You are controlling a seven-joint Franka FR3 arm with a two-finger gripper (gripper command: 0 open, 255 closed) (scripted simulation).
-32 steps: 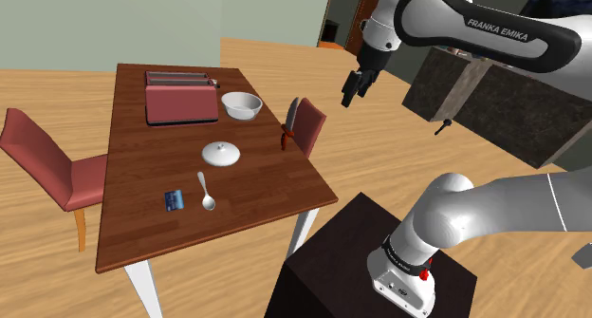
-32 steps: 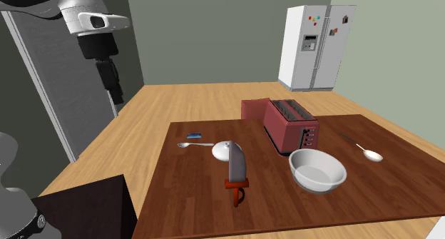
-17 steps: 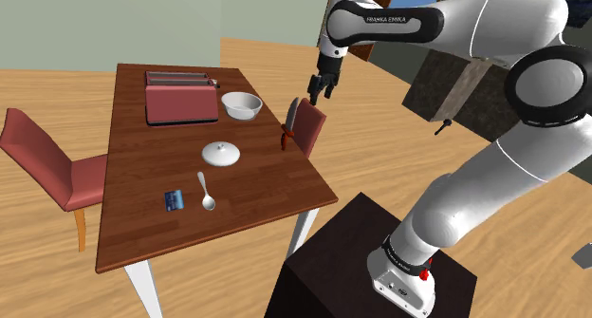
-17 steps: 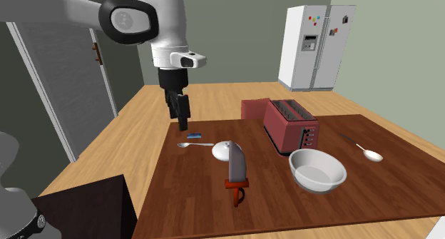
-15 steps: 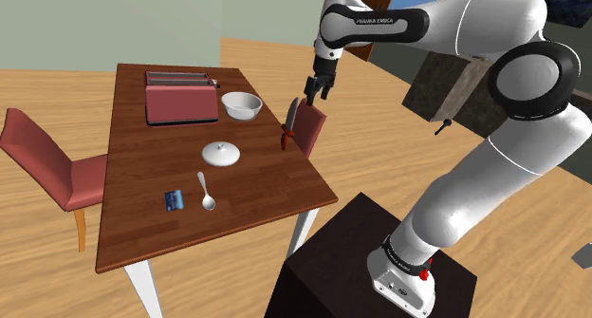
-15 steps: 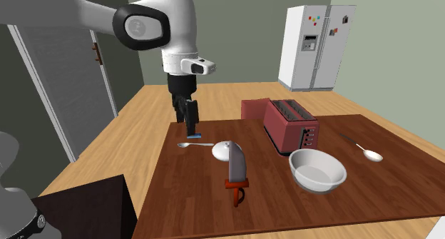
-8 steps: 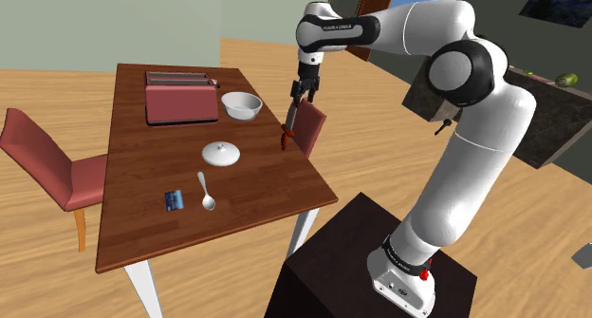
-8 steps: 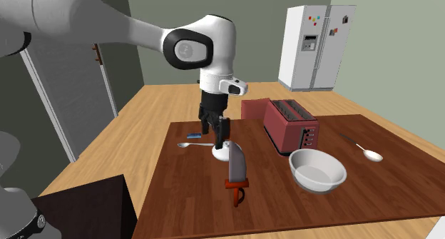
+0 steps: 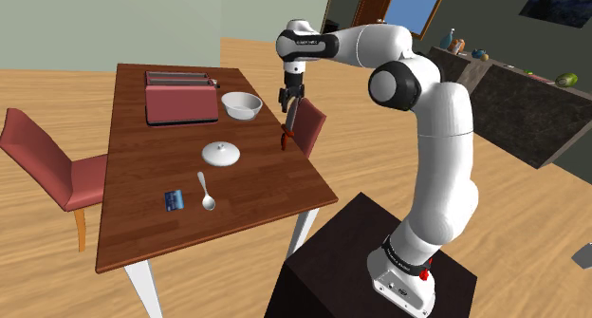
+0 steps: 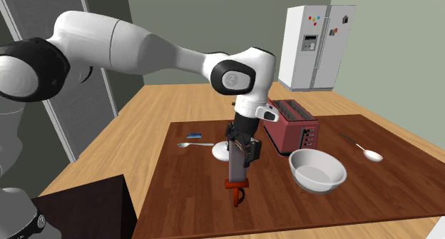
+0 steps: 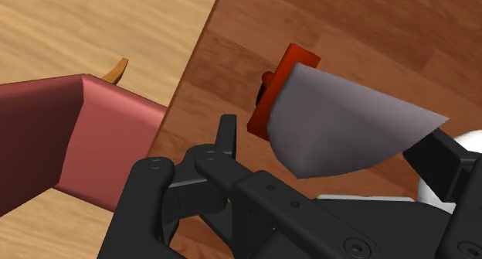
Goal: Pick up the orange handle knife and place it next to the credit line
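Right between parted fingers (image 11: 226, 139), knife (image 11: 340, 131)

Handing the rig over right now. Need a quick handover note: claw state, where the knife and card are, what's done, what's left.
Claw: open, fingers either side of the knife's blade near its top, no grip yet.
Knife: upright on its orange handle, blade up, at the table's right edge in the shoulder view.
Small blue card: flat on the table beside a spoon, well apart from the knife.
Done: claw lined up on the blade.
Left: close, lift, carry, set down next to the card.
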